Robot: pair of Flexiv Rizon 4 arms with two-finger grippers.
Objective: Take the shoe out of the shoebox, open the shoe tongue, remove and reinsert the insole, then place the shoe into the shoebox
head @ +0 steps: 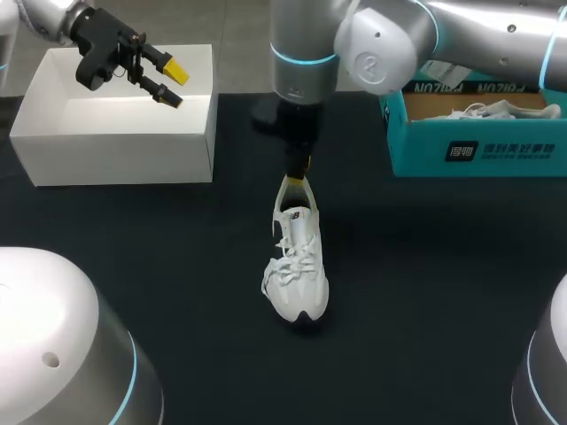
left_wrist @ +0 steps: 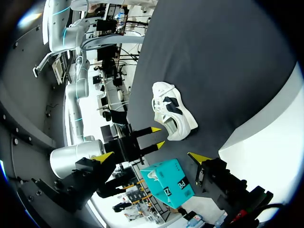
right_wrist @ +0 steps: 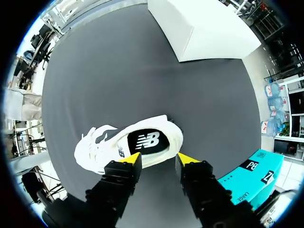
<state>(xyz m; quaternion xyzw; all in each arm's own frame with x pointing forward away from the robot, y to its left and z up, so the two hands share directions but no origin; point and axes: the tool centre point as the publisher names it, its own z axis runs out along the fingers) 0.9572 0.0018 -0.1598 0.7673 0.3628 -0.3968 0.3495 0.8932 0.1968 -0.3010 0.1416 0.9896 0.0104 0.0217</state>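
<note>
Item: white lace-up sneaker (head: 297, 266) on black table (head: 443, 266), outside teal cardboard shoebox (head: 443, 150) | right gripper (right_wrist: 159, 159): fingers apart at heel | left gripper (head: 173, 84): apart, empty | step: tongue-opening, likely | next: brace heel, lift tongue

Shoe (head: 297, 266): white cloth, smooth panels, matt. Table (head: 425, 266): dark matt top, cloth-like. White box (head: 115, 133): smooth matt card. Shoebox (head: 478, 150): teal card, slight sheen. Arms (head: 496, 27): glossy silver shells.
</note>
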